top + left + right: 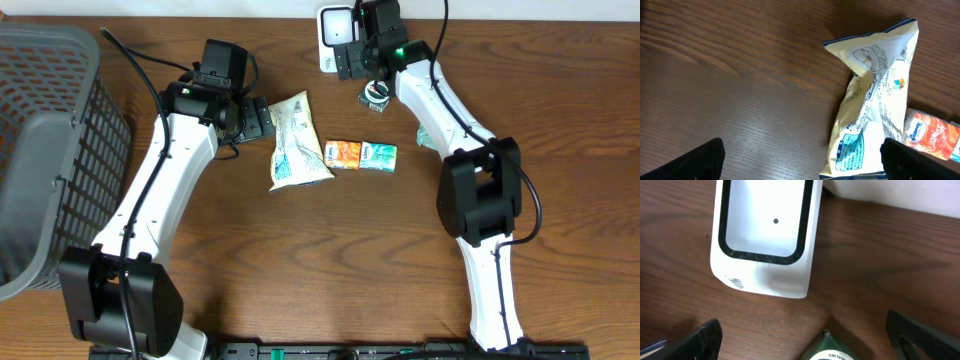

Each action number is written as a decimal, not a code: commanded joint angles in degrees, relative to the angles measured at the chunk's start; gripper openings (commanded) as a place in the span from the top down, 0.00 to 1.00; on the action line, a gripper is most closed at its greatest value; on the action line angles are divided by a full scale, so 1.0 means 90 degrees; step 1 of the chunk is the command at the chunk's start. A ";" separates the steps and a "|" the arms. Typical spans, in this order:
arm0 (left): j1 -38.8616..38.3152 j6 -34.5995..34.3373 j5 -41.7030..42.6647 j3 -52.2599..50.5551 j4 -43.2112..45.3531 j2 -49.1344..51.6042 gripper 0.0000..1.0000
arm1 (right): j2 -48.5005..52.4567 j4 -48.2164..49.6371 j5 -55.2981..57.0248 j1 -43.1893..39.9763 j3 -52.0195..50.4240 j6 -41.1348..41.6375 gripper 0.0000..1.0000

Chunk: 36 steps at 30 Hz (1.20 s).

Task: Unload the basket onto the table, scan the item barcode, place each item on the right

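Progress is hard to judge (no scan shows either way): the small green tin [829,352] sits on the desk [890,255] just below the scanner [762,275], below the right gripper's [812,337] wide, empty jaws. The left gripper [805,161] gapes empty beside the snack bag [875,100].

Matt wood-grain table [300,260], glossy plastic pouch [295,140]

Dark brown wood-grain table [300,260] under soft, even light.
The table fills nearly every view, its grain running side to side, with only faint shadows. A grey plastic mesh basket [95,150] stands at its left edge. A pale strip [560,8], wall or ledge, lies beyond the far edge.
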 commanded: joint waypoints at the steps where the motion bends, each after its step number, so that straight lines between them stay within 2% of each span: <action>1: 0.0022 -0.0012 -0.0010 -0.0007 -0.0017 0.0002 0.02 | 0.0121 0.0039 0.0073 0.0022 0.0044 -0.0180 0.01; 7: 0.0022 -0.0012 -0.0010 -0.0007 -0.0017 0.0002 0.02 | 0.0165 -0.0073 0.0102 0.0019 0.0044 -0.0177 0.02; 12: 0.0022 -0.0012 -0.0010 -0.0007 -0.0017 0.0002 0.02 | 0.0168 -0.0248 0.0457 -0.0029 -0.0102 -0.0180 0.07; 18: 0.0022 -0.0012 -0.0010 -0.0007 -0.0017 0.0002 0.02 | 0.0168 -0.0250 0.0668 -0.0104 -0.0410 -0.0180 0.08; 36: 0.0022 -0.0012 -0.0010 -0.0007 -0.0017 0.0002 0.02 | 0.0170 0.0170 0.0668 -0.0102 -0.0420 -0.0175 0.09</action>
